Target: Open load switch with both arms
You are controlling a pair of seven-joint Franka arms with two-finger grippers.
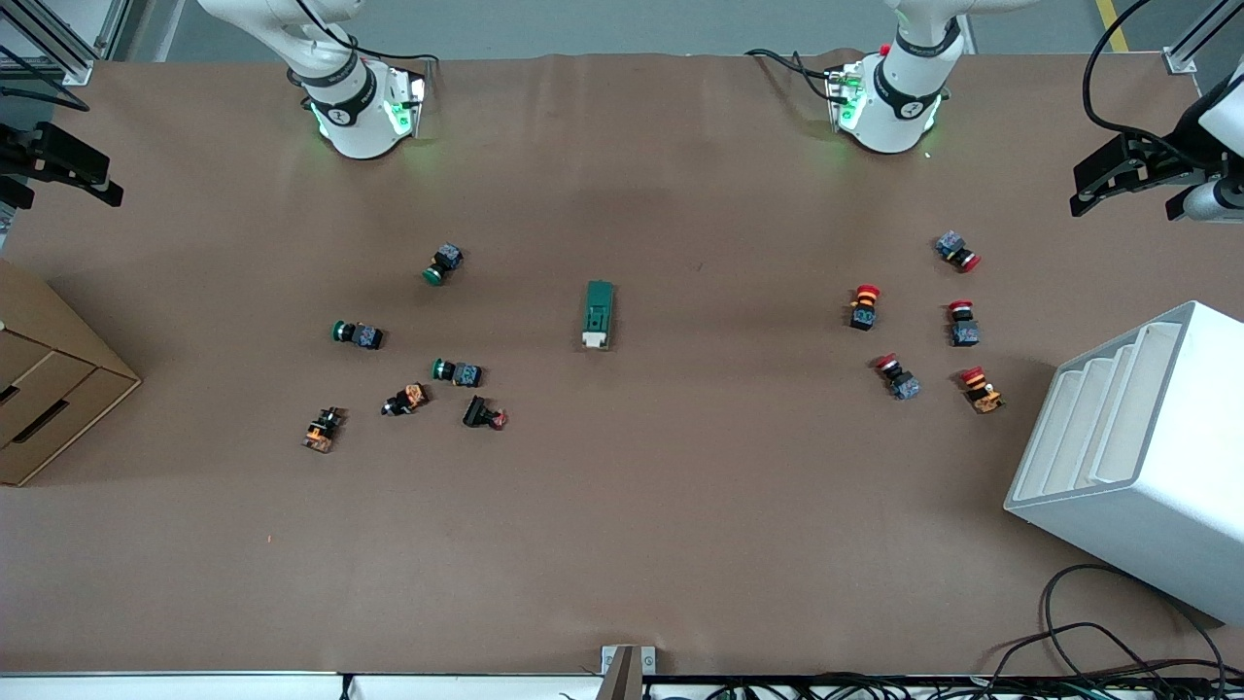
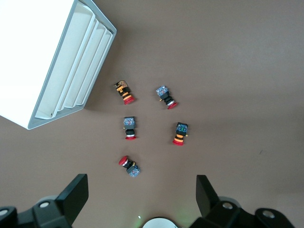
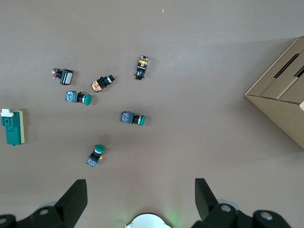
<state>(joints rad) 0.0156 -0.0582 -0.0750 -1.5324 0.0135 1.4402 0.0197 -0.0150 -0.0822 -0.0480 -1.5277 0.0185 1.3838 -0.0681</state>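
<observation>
The load switch [image 1: 599, 313] is a dark-green block with a white toggle piece at the end nearer the front camera. It lies alone at the middle of the table and also shows at the rim of the right wrist view [image 3: 13, 127]. My left gripper [image 1: 1118, 180] hangs high over the left arm's end of the table, open [image 2: 141, 185], with nothing between its fingers. My right gripper [image 1: 73, 170] hangs high over the right arm's end, open [image 3: 140, 187] and holding nothing. Both are well away from the switch.
Several green-capped and orange push-buttons [image 1: 457, 371] lie scattered toward the right arm's end, and several red-capped ones [image 1: 962, 323] toward the left arm's end. A white slotted rack [image 1: 1137, 467] stands beside the red ones. A cardboard box [image 1: 49, 389] sits at the right arm's end.
</observation>
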